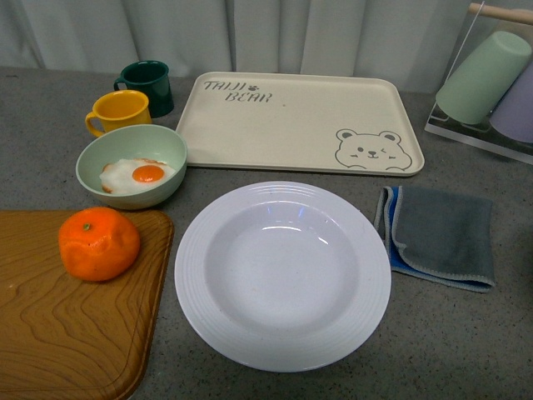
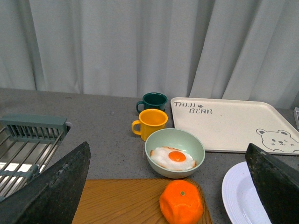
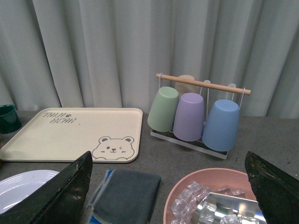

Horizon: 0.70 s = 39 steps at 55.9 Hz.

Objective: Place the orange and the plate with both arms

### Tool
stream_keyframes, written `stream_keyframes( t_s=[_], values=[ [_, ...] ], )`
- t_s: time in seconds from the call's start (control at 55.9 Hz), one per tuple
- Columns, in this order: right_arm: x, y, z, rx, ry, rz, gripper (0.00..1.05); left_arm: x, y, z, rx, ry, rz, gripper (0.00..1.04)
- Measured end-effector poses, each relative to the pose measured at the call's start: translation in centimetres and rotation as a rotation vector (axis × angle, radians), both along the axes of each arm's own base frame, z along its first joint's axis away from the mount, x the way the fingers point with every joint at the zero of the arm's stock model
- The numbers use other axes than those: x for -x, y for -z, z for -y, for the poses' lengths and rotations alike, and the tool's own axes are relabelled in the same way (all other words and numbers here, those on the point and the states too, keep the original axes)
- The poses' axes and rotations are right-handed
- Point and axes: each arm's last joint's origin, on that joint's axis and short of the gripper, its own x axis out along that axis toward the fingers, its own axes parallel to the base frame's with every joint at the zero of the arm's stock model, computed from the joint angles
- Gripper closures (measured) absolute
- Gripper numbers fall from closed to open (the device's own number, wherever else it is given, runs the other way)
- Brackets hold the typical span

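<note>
Lying ahead of wide-open empty L claw: orange | R claw wide-open, empty

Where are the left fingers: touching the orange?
Apart. Left wrist view: the orange sits on the board with open space to both left fingers; front view shows no arm near it.

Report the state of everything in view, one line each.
orange, whole, on the wooden board
plate, empty, flat on the table
green bowl, holding a fried egg
tray, empty
cloth, folded
cups, upside down on the rack
pink bowl, holding ice
yellow mug, upright
dark green mug, upright
left tool, open, empty
right tool, open, empty
</note>
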Motion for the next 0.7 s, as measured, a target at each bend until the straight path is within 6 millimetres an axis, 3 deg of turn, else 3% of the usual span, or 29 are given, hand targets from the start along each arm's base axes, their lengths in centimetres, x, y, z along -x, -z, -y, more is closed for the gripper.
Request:
stream_keyframes(
  t_s=[0.179,0.25,0.286,0.429,0.572,0.697],
  values=[
    [0.0,0.0,0.0,0.0,0.0,0.0,0.09,0.0,0.0,0.0,0.0,0.0,0.0,0.07],
    [0.0,0.0,0.0,0.0,0.0,0.0,0.09,-0.3,0.4,0.2,0.056,-0.084,-0.21,0.07],
    [0.0,0.0,0.0,0.0,0.0,0.0,0.09,-1.1,0.9,0.8,0.065,-0.062,-0.289,0.07],
    [0.0,0.0,0.0,0.0,0.0,0.0,0.09,-3.6,0.6,2.4,0.082,0.056,-0.304,0.07],
    [0.0,0.0,0.0,0.0,0.0,0.0,0.09,-7.7,0.2,3.8,0.09,0.101,-0.351,0.07],
    [0.0,0.0,0.0,0.0,0.0,0.0,0.09,-11.5,1.8,5.1,0.078,0.136,-0.503,0.07]
  ],
)
